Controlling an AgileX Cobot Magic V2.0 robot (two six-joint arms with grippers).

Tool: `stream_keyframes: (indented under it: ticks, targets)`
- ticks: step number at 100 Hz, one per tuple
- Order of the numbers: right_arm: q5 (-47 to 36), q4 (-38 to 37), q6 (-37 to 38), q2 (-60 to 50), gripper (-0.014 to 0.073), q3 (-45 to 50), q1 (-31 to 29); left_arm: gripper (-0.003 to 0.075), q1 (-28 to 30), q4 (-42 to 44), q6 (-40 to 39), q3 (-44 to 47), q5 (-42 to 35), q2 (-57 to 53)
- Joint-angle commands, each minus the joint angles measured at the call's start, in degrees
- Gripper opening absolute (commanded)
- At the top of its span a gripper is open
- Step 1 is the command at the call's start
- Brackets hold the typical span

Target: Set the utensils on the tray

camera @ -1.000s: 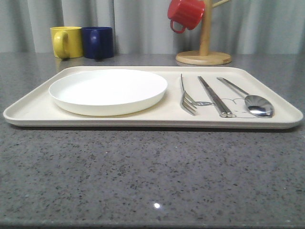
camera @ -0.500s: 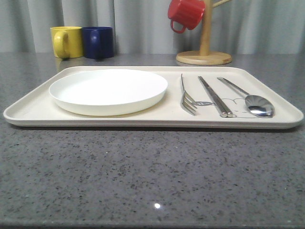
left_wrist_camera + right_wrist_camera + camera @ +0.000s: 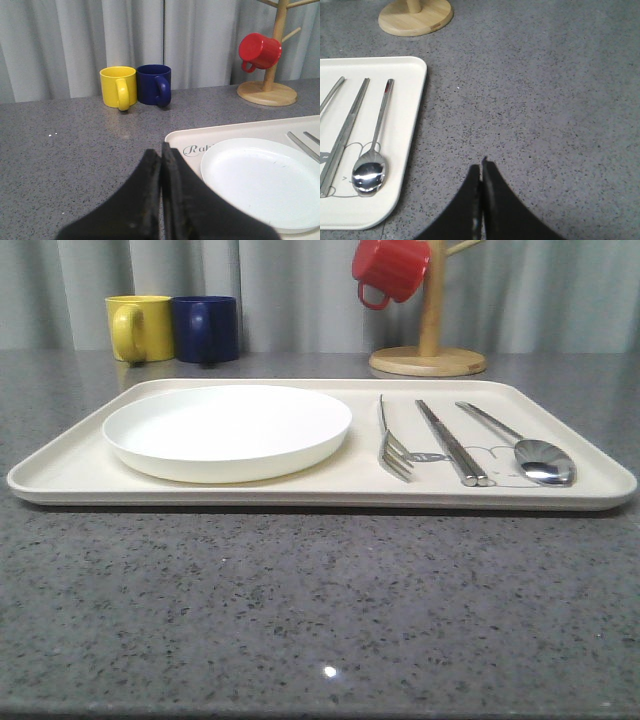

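Cream tray [image 3: 70,472]: plate [image 3: 227,430]; fork [image 3: 394,450]; chopsticks [image 3: 450,443]; spoon [image 3: 535,456]

— What lies before my cameras?
— Polished metal fork [image 3: 394,448], chopsticks [image 3: 450,443] and spoon [image 3: 530,452] on a matt cream tray [image 3: 330,490]; glossy white plate [image 3: 227,430]; speckled stone-look table [image 3: 320,610].
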Motion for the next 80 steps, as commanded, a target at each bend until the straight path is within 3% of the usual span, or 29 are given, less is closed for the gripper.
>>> stream_keyframes:
  ticks: [1, 41, 80]
  targets:
    - [-4.09, -1.02, -0.24, -0.13, -0.0078, -1.47, -0.32, -0.0018, -0.33, -0.37, -0.51, -1.65, -3.99, 0.31]
    - [-8.07, -0.26, -0.24, -1.24, -0.0078, -1.11, -0.32, -0.0018, -0.33, -0.37, -0.51, -1.65, -3.99, 0.31]
    - [-17.07, 2.85, -0.24, -16.57, -0.0078, 10.83, -4.85, -0.0018, -0.33, -0.37, -0.51, -1.65, -3.99, 0.31]
